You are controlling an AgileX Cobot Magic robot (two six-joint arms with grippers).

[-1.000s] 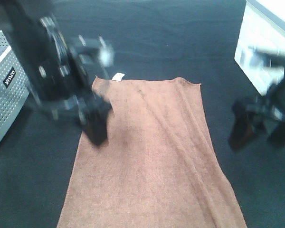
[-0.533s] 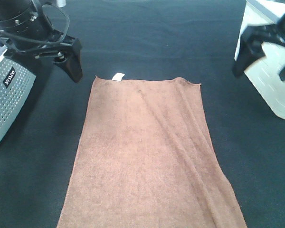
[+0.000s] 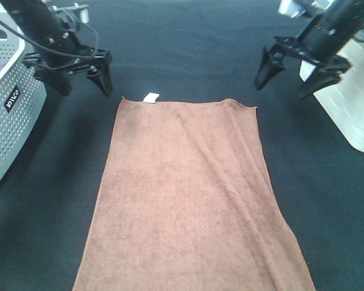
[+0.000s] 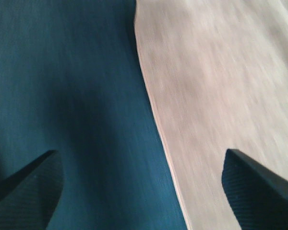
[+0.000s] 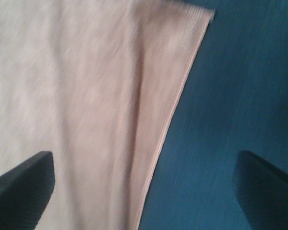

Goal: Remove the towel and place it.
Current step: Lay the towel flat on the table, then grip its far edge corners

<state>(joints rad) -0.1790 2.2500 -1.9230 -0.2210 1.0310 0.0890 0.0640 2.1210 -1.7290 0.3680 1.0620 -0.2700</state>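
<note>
The brown towel (image 3: 188,194) lies spread flat on the black table covering, its white tag (image 3: 150,97) at the far left corner. My left gripper (image 3: 83,83) hangs open just beyond and left of that corner, holding nothing. My right gripper (image 3: 286,82) hangs open beyond and right of the towel's far right corner, also holding nothing. In the left wrist view the towel (image 4: 221,96) fills one side, and the open left gripper (image 4: 144,191) straddles its long edge. In the right wrist view the right gripper (image 5: 144,189) spans the other edge of the towel (image 5: 86,110).
A grey perforated basket (image 3: 6,103) stands at the left edge, close behind the left arm. A white perforated bin (image 3: 346,115) stands at the right edge beside the right arm. The black cloth (image 3: 188,48) covers the table around the towel.
The left gripper has left the towel's far left part and drawn back beyond its corner. The right gripper has swung from the right side up toward the far right corner. Both jaws widened.
</note>
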